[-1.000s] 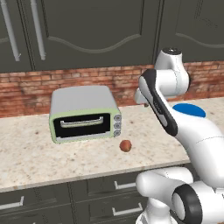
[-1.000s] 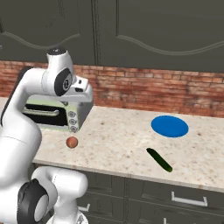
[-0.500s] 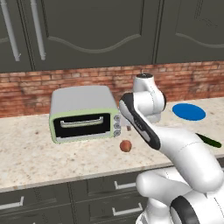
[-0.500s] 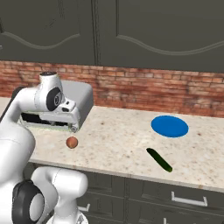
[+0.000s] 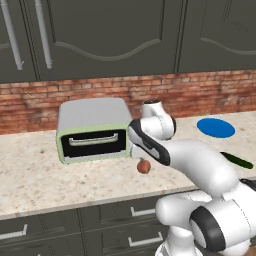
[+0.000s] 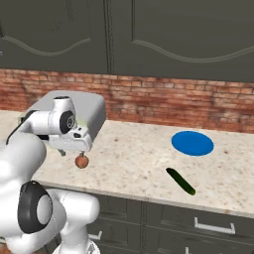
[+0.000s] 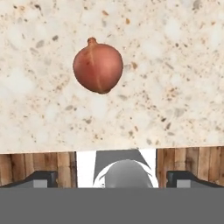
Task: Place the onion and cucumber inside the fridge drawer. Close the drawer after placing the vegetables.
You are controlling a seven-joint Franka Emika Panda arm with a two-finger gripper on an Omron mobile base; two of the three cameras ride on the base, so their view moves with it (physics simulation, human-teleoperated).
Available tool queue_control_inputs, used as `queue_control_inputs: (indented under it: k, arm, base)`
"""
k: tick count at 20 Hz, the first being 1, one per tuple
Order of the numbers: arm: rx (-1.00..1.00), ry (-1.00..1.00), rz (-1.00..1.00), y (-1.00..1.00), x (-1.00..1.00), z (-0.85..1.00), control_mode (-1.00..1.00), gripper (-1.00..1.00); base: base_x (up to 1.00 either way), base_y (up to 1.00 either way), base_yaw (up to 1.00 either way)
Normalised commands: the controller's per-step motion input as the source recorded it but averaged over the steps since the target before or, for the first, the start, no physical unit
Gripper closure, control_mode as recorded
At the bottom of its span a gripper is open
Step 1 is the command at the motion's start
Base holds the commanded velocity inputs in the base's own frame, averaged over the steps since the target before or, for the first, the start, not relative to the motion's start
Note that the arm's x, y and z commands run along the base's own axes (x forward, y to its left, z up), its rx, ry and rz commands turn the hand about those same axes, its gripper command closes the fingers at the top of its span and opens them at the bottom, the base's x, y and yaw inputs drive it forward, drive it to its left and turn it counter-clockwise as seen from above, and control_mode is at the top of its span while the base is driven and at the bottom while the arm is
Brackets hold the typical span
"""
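Hand view: we look straight down on the onion (image 7: pixel 97 65), which lies on the speckled countertop (image 7: pixel 175 87) toward 11 o'clock of the frame centre, its stem nub pointing to 12 o'clock. The two dark fingertips (image 7: pixel 43 178) stand far apart at the lower edge, one at 7 o'clock and one at 5 o'clock, with nothing between them; the onion is well clear of both.

Left base view: the gripper (image 5: pixel 138 155) hangs over the onion (image 5: pixel 144 166), which rests on the counter just at 5 o'clock of the toaster oven (image 5: pixel 92 129). We note that the onion sits near the front edge of the counter, apart from the oven. The cucumber (image 5: pixel 237 160) lies at 3 o'clock of the onion, well apart from it, partly hidden behind the white arm; the blue disc (image 5: pixel 215 127) lies at 12 o'clock of the cucumber, near the brick wall (image 5: pixel 210 87).

Right base view: the onion (image 6: pixel 82 161) appears just below the gripper (image 6: pixel 69 149), and we cannot tell whether they touch. The cucumber (image 6: pixel 180 180) lies slanted on the bare counter, at 6 o'clock of the blue disc (image 6: pixel 192 143) and apart from it.
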Motion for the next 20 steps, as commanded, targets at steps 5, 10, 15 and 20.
queue_control_inputs:
  k: [5, 10, 15, 20]
  arm:
    - [0.00, 0.06, 0.01, 0.00, 0.26, -0.54, -1.00, -1.00]
    - [0.00, 0.00, 0.01, 0.01, 0.11, -0.45, -1.00, -1.00]
    - [0.00, 0.00, 0.00, 0.00, 0.15, -0.23, -1.00, -1.00]
    - [0.00, 0.00, 0.00, 0.00, 0.20, -0.25, -1.00, -1.00]
  base:
    - [0.00, 0.00, 0.00]
    - [0.00, 0.00, 0.00]
    - [0.00, 0.00, 0.00]
    - [0.00, 0.00, 0.00]
